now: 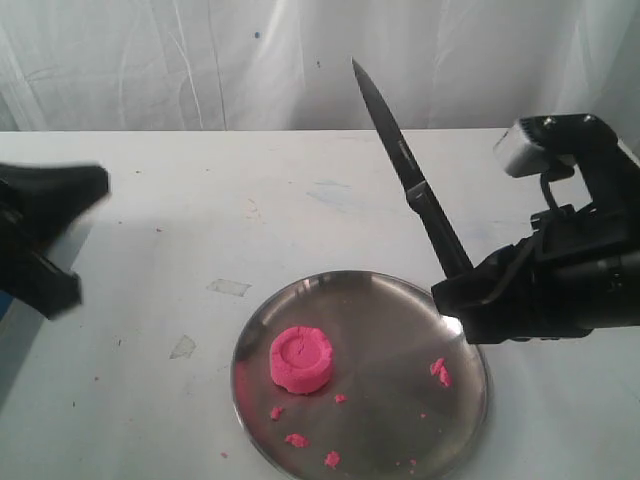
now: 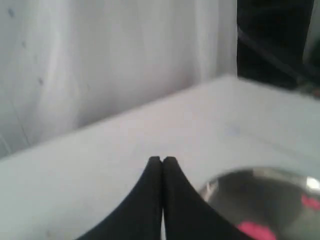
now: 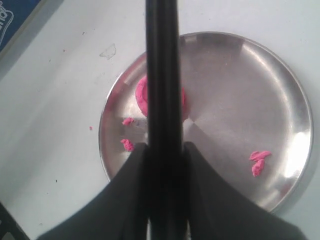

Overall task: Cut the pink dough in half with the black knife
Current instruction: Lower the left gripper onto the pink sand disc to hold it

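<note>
The pink dough [image 1: 301,359] is one thick round puck on the left part of the steel plate [image 1: 400,300]. My right gripper [image 1: 462,292] is shut on the handle of the black knife [image 1: 400,160], held in the air above the plate's right side with the blade pointing up and to the left. In the right wrist view the knife [image 3: 162,75] runs across the dough [image 3: 141,95] and hides its middle, between my fingers [image 3: 135,170]. My left gripper [image 2: 162,160] is shut and empty, over the table left of the plate [image 2: 260,185].
Small pink crumbs lie on the plate: a pair at the right [image 1: 440,372] and several along the front [image 1: 297,439]. A white curtain hangs behind the table. A blue-edged object [image 3: 15,20] lies on the table's left side.
</note>
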Action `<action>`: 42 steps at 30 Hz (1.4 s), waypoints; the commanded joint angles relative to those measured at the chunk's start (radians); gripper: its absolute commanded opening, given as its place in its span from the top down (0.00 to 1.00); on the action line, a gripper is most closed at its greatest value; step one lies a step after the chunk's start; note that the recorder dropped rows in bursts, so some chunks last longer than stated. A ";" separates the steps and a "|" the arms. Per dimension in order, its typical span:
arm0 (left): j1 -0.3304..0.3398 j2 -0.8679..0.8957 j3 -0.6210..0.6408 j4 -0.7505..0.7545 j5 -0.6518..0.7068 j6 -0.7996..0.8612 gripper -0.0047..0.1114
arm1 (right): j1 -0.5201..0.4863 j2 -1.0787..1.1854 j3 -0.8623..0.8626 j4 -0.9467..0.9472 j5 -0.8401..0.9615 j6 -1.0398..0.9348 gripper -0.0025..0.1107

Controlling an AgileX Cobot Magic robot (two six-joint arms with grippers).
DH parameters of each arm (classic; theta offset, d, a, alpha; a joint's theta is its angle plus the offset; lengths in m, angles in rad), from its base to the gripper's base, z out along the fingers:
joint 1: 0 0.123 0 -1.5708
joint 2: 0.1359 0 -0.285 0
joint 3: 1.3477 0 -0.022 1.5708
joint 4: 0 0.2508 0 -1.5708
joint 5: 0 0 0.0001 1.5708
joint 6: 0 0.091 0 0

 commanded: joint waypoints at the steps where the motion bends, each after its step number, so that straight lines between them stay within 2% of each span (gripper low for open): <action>1: -0.215 0.316 -0.019 0.016 0.122 0.226 0.96 | 0.003 0.065 0.003 -0.067 0.011 0.005 0.98; 2: -0.275 0.411 -0.056 -0.018 0.076 0.259 0.96 | 0.003 0.090 0.001 -0.081 0.023 0.005 0.98; 4: -0.326 0.538 -0.129 -0.020 0.097 0.257 0.96 | 0.007 0.123 -0.003 -0.120 0.032 0.002 0.98; 6: -0.332 0.642 -0.195 -0.020 0.197 0.193 0.96 | 0.028 0.152 -0.003 -0.171 0.029 -0.015 0.98; 8: -0.332 0.696 -0.267 -0.015 0.370 -0.085 0.96 | 0.051 0.186 -0.009 -0.285 0.016 0.047 0.98; 9: -0.332 0.709 -0.300 0.066 0.431 -0.216 0.96 | 0.065 0.212 -0.033 -0.480 0.006 0.271 0.98; 11: -0.333 0.713 -0.336 0.249 0.422 -0.329 0.96 | 0.085 0.257 -0.093 -0.728 0.039 0.538 0.98; 12: -0.333 0.714 -0.350 0.337 0.374 -0.343 0.96 | 0.093 0.276 -0.122 -0.745 0.055 0.561 0.98; 13: -0.333 0.714 -0.372 0.491 0.275 -0.343 0.96 | 0.113 0.299 -0.158 -0.733 0.067 0.529 0.98; 15: -0.333 0.714 -0.401 0.663 0.195 -0.378 0.96 | 0.143 0.327 -0.190 -0.723 0.067 0.491 0.98; 16: -0.333 0.714 -0.406 0.663 0.195 -0.423 0.96 | 0.155 0.341 -0.200 -0.726 0.067 0.492 0.98; 19: -0.333 0.714 -0.404 0.663 0.338 -0.570 0.96 | 0.170 0.377 -0.210 -0.729 0.055 0.492 0.98; 23: -0.333 0.714 -0.399 0.663 0.567 -0.608 0.96 | 0.170 0.416 -0.210 -0.724 0.048 0.494 0.98; 25: -0.333 0.714 -0.399 0.663 0.729 -0.533 0.96 | 0.170 0.423 -0.210 -0.705 0.048 0.494 0.98; 27: -0.333 0.714 -0.397 0.663 0.892 -0.371 0.96 | 0.170 0.421 -0.210 -0.679 0.048 0.494 0.98; 29: -0.333 0.714 -0.406 0.526 1.038 -0.155 0.96 | 0.170 0.419 -0.210 -0.672 0.048 0.494 0.98; 31: -0.333 0.714 -0.443 0.267 1.086 0.079 0.96 | 0.170 0.420 -0.210 -0.672 0.050 0.494 0.98; 33: -0.337 0.714 -0.519 -0.118 1.105 0.378 0.96 | 0.170 0.420 -0.210 -0.655 0.053 0.494 0.98; 35: -0.338 0.721 -0.613 -0.573 1.199 0.798 0.96 | 0.170 0.420 -0.210 -0.645 0.053 0.492 0.98; 37: -0.338 0.734 -0.687 -0.923 1.295 1.091 0.96 | 0.170 0.420 -0.210 -0.645 0.057 0.492 0.98; 38: -0.338 0.735 -0.712 -1.031 1.312 1.201 0.96 | 0.170 0.420 -0.210 -0.645 0.058 0.492 0.98; 40: -0.338 0.735 -0.731 -1.190 1.294 1.316 0.96 | 0.170 0.420 -0.210 -0.645 0.061 0.492 0.98; 42: -0.338 0.736 -0.728 -1.258 1.267 1.372 0.96 | 0.170 0.420 -0.210 -0.645 0.061 0.492 0.98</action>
